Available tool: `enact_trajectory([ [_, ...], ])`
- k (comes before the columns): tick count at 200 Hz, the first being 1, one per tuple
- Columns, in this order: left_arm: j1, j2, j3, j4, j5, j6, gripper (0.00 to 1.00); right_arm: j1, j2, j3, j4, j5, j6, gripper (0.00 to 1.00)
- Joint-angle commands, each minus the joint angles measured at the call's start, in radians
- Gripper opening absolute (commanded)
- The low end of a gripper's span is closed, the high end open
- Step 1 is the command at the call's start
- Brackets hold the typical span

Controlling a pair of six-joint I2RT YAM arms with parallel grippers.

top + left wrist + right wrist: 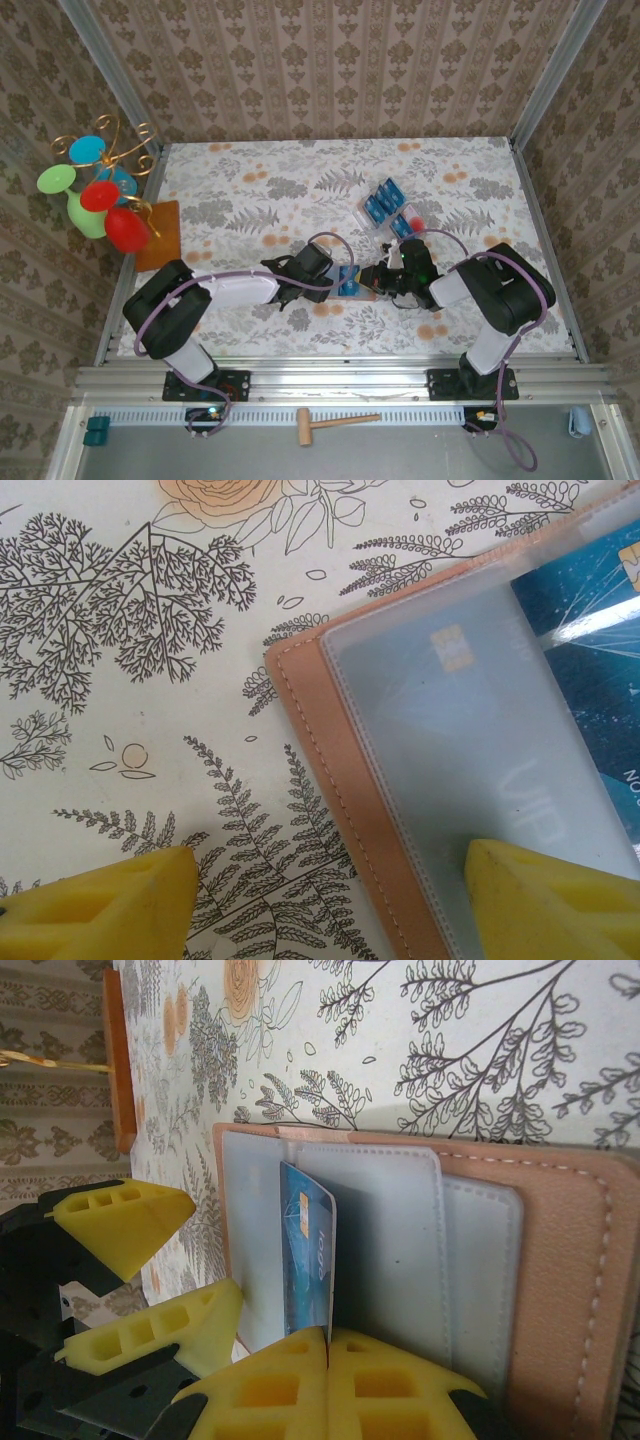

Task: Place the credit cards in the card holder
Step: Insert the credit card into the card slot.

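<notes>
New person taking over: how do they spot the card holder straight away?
On the floral table, look front centre, where the left gripper and right gripper meet. The card holder lies open there: tan leather with frosted sleeves, unlike the clear tray of blue cards farther back.

Brown damask-striped wallpaper walls (330, 60) on three sides; floral-print table (230, 190); aluminium frame posts (553, 72)

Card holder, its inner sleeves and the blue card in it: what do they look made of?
Card holder: tan leather or imitation, matte, with a stitched seam along the edge. Sleeves: soft frosted clear plastic; a card's gold chip shows dimly through one. Credit card: thin, stiff plastic, likely glossy, judging by its straight edge and printed blue face.
</notes>
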Motion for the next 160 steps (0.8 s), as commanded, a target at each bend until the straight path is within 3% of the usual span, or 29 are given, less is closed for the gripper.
enact_trajectory([
  [1, -0.006, 0.019, -0.009, -0.029, -0.01, -0.013, 0.73, -0.012, 0.015, -0.016, -0.081, 0.059, -0.032, 0.0],
  [160, -0.008, 0.019, -0.017, -0.021, -0.011, -0.014, 0.73, 0.024, 0.048, 0.015, -0.065, 0.091, -0.011, 0.0],
])
